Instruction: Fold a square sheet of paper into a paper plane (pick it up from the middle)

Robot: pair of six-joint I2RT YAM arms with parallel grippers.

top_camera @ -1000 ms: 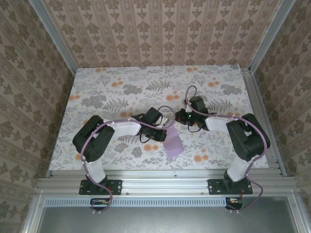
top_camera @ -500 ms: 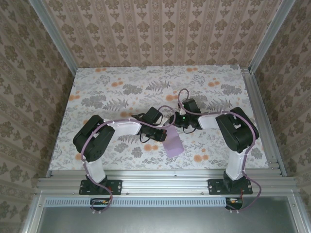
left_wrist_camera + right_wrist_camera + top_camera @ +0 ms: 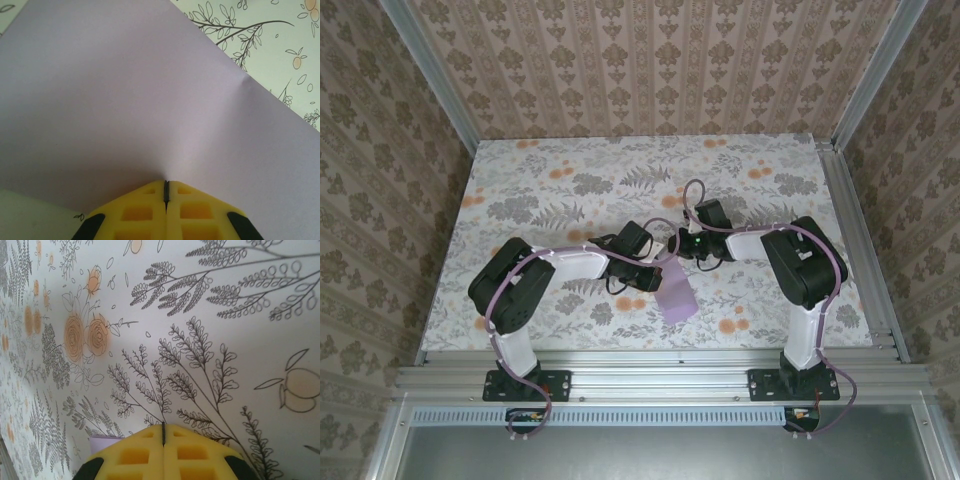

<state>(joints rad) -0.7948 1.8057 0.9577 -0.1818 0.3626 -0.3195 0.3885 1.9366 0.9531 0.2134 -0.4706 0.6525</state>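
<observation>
Table (image 3: 520,180): flat surface with a matte covering, printed with grey foliage and orange blossoms.
Left gripper (image 3: 648,274): yellow moulded fingers (image 3: 137,212) with square recesses and black outer corners. The jaws are pressed together on one edge of the sheet.
Square sheet of paper (image 3: 677,298): thin, smooth, plain pale lilac. A shallow bend runs away from the clamped edge, and a faint crease is visible to the right.
Sheet position: a little inward from the middle of the table's near edge.
Sheet orientation: a narrow quadrilateral is seen from above. Its long axis runs from the far edge toward the near edge, with the near end angled slightly right.
Right gripper (image 3: 682,247): identical yellow fingers (image 3: 192,455). The jaws are fully closed with nothing gripped, just beyond the sheet's far end.
</observation>
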